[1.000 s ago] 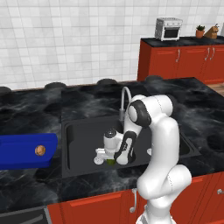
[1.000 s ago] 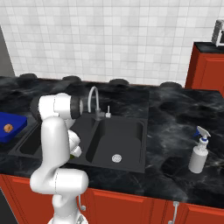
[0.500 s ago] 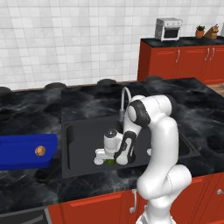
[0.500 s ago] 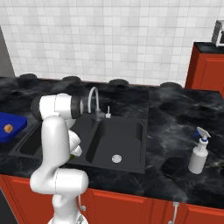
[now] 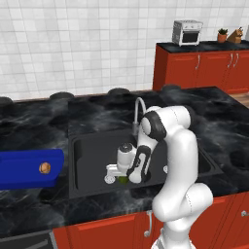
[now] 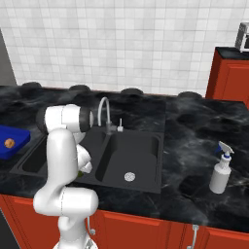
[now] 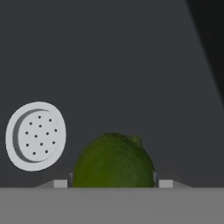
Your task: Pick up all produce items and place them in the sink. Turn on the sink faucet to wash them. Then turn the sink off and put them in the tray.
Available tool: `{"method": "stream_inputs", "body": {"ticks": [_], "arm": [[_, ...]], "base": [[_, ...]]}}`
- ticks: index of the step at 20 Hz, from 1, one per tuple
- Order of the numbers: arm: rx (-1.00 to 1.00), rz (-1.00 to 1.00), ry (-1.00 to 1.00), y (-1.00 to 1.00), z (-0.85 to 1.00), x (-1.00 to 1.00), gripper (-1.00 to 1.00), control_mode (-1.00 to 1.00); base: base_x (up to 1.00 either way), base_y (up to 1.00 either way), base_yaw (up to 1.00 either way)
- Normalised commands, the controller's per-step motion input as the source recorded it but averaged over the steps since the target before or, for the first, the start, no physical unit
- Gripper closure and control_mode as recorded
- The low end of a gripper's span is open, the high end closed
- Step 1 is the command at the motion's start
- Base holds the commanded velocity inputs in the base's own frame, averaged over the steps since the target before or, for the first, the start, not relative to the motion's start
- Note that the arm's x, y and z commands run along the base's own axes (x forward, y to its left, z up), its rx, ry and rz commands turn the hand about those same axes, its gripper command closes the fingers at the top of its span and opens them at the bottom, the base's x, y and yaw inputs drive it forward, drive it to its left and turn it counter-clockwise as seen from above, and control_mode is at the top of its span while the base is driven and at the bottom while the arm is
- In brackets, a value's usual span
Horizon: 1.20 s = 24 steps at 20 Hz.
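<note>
Two produce pieces: one dimpled dark green ball [image 7: 113, 160] low in my hand view, on the matte black sink [image 5: 92, 146] floor beside one round perforated silver drain [image 7: 36, 136]; one lumpy tan piece [image 5: 44, 168] sat in the glossy blue tray [image 5: 19, 170] at left. My gripper [image 5: 119, 178] flanked the ball; whether it clamped, I couldn't tell.

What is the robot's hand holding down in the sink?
The gripper sits around the green ball, a finger on each side. Whether it truly grips it yet cannot be told.
</note>
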Motion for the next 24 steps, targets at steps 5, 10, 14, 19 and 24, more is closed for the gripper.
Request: {"method": "stream_inputs", "body": {"ticks": [5,10,14,19,24], "arm": [[0.10,0.00,-0.07,-0.05,-0.44,-0.07,1.00,-1.00],[0.04,0.00,-0.07,0.00,-0.07,-0.05,1.00,-1.00],[0.00,0.00,-0.06,0.10,0.38,0.00,1.00,-1.00],[0.00,0.00,-0.04,0.22,0.57,0.00,1.00,-1.00],[0.00,0.00,-0.01,0.29,0.70,0.00,1.00,-1.00]], "base": [[0.00,0.00,0.00],[0.00,0.00,0.00],[0.00,0.00,0.00],[0.00,0.00,0.00],[0.00,0.00,0.00]]}}
